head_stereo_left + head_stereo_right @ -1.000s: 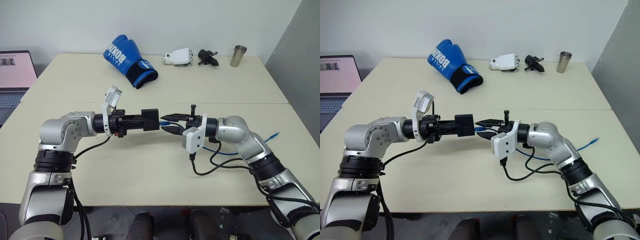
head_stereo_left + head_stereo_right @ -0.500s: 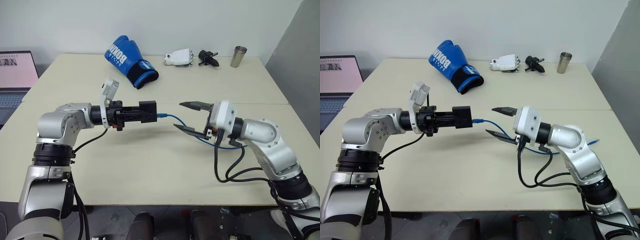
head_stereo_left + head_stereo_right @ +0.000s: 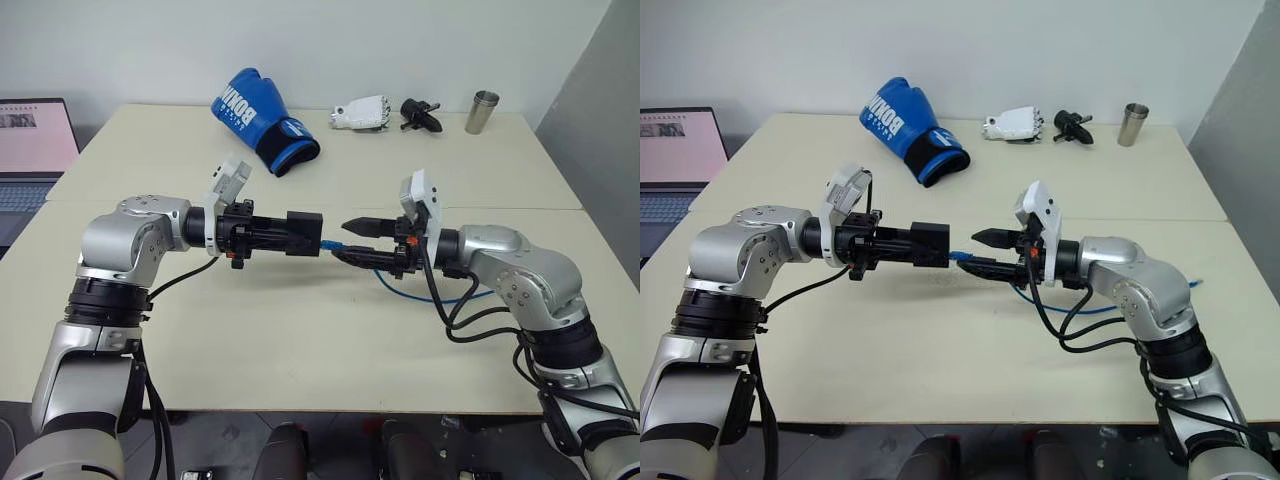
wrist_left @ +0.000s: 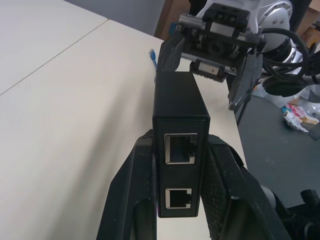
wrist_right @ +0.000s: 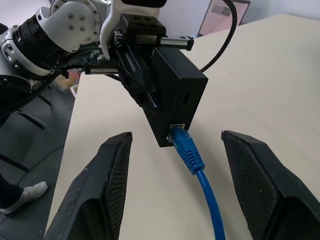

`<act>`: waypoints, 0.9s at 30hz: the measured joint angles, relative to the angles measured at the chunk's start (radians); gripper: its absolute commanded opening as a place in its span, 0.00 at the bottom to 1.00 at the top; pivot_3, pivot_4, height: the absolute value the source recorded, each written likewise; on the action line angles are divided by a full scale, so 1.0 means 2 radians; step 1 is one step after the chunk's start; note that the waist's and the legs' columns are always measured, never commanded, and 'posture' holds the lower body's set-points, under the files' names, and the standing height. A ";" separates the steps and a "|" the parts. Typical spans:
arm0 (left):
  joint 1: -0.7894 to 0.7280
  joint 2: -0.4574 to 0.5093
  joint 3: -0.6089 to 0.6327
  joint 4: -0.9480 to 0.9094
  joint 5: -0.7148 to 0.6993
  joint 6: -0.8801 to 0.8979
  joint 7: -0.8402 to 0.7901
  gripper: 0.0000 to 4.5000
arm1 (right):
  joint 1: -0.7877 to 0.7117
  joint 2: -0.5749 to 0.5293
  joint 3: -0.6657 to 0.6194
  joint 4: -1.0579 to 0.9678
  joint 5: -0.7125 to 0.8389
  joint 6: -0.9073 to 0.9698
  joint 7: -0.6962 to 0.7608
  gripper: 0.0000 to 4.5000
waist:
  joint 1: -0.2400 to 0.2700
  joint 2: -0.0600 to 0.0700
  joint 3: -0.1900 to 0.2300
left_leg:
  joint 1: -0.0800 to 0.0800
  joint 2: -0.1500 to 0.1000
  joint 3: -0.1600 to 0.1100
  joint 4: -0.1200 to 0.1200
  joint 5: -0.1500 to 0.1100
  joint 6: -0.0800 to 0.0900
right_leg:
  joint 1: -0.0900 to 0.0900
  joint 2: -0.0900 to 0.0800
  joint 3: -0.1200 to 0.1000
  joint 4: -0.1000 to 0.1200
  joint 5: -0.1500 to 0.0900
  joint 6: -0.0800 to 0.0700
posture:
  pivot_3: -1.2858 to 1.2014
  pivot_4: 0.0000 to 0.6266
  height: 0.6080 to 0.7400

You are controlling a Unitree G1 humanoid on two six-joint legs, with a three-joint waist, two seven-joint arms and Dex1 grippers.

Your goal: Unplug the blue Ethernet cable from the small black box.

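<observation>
Left gripper clamps the small black box; right gripper gapes, empty, astride the blue Ethernet cable, its plug tip hidden in the port

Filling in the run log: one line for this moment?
left gripper: shut on small black box | right gripper: open, fingers astride plug | blue Ethernet cable: plugged in

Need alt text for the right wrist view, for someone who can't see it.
The blue Ethernet cable is plugged into the small black box, which the left gripper holds shut above the pale table. The right gripper is open, one finger on each side of the plug and neither touching it.
</observation>
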 measured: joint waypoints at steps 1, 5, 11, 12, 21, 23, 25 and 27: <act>0.000 0.000 0.000 0.000 0.000 0.000 0.000 0.18 | -0.001 0.003 0.000 0.005 0.000 0.000 0.002 0.66 | 0.000 0.000 0.000 | 0.000 0.000 0.000 0.000 0.000 0.000 | 0.000 0.000 0.000 0.000 0.000 0.000 | 0.52 0.24 1.00; 0.000 0.000 0.000 -0.001 -0.001 0.003 -0.001 0.18 | -0.011 0.009 0.002 0.030 -0.009 -0.001 0.021 0.66 | 0.000 0.000 0.000 | 0.000 0.000 0.000 0.000 0.000 0.000 | 0.000 0.000 0.000 0.000 0.000 0.000 | 0.52 0.24 1.00; -0.003 0.000 0.000 -0.004 -0.001 0.004 -0.002 0.18 | -0.021 0.019 0.004 0.050 -0.010 0.007 0.046 0.66 | 0.000 0.000 0.000 | 0.000 0.000 0.000 0.000 0.000 0.000 | 0.000 0.000 0.000 0.000 0.000 0.000 | 0.52 0.24 1.00; -0.003 0.000 0.000 -0.006 -0.001 0.004 -0.002 0.18 | -0.021 0.020 0.004 0.053 -0.010 0.009 0.048 0.66 | 0.000 0.000 0.000 | 0.000 0.000 0.000 0.000 0.000 0.000 | 0.000 0.000 0.000 0.000 0.000 0.000 | 0.52 0.24 1.00; -0.003 0.000 0.001 -0.015 -0.012 0.012 -0.007 0.18 | -0.035 0.038 0.004 0.077 -0.008 0.032 0.069 0.66 | 0.000 0.000 0.000 | 0.000 0.000 0.000 0.000 0.000 0.000 | 0.000 0.000 0.000 0.000 0.000 0.000 | 0.52 0.24 1.00; -0.003 0.000 0.001 -0.016 -0.012 0.013 -0.007 0.18 | -0.037 0.040 0.002 0.080 -0.006 0.034 0.074 0.66 | 0.000 0.000 0.000 | 0.000 0.000 0.000 0.000 0.000 0.000 | 0.000 0.000 0.000 0.000 0.000 0.000 | 0.52 0.24 1.00; -0.003 0.000 0.001 -0.016 -0.012 0.013 -0.010 0.18 | -0.038 0.042 -0.002 0.082 -0.003 0.041 0.077 0.66 | 0.000 0.000 0.000 | 0.000 0.000 0.000 0.000 0.000 0.000 | 0.000 0.000 0.000 0.000 0.000 0.000 | 0.52 0.24 1.00; -0.003 0.000 0.001 -0.016 -0.012 0.013 -0.011 0.18 | -0.039 0.042 -0.002 0.084 0.000 0.044 0.078 0.66 | 0.000 0.000 0.000 | 0.000 0.000 0.000 0.000 0.000 0.000 | 0.000 0.000 0.000 0.000 0.000 0.000 | 0.52 0.24 1.00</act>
